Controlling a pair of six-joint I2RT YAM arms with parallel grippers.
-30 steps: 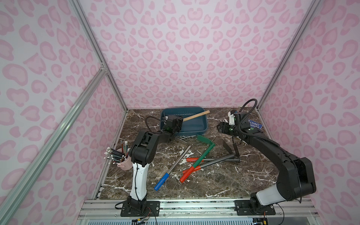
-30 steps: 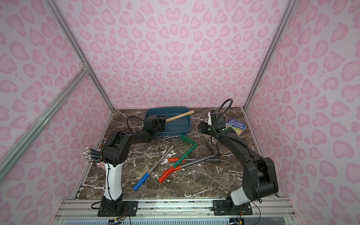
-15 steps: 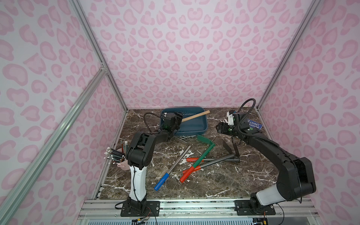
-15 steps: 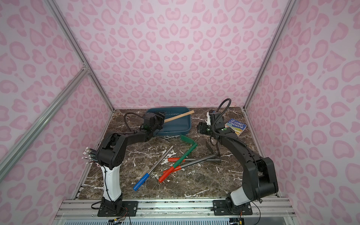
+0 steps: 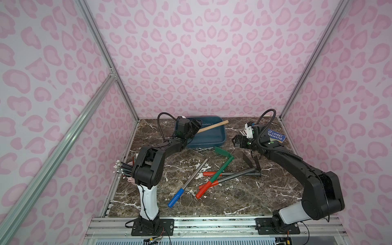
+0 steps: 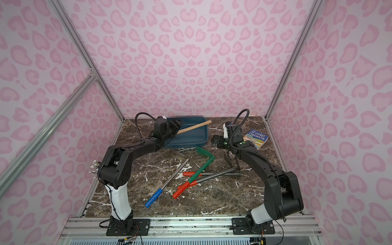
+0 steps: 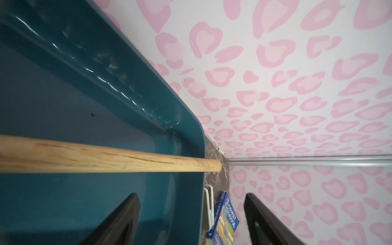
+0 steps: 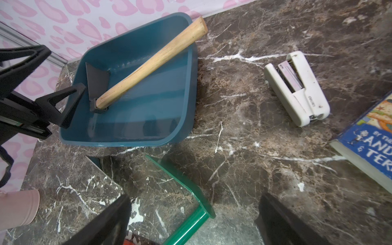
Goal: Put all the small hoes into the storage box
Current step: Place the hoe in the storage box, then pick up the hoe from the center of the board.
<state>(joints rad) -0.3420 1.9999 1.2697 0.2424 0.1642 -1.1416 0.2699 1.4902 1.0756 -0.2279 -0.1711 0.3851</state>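
Where the storage box sits at twelve o'clock on the table, the small hoe lies inside it, blade on the floor, handle overhanging the rim toward two o'clock. Left gripper: spread, empty, beside the blade. Right gripper: spread, empty, at two o'clock. Hoe probably rigid and head-heavy; the smooth handle near the head offers the best hold.
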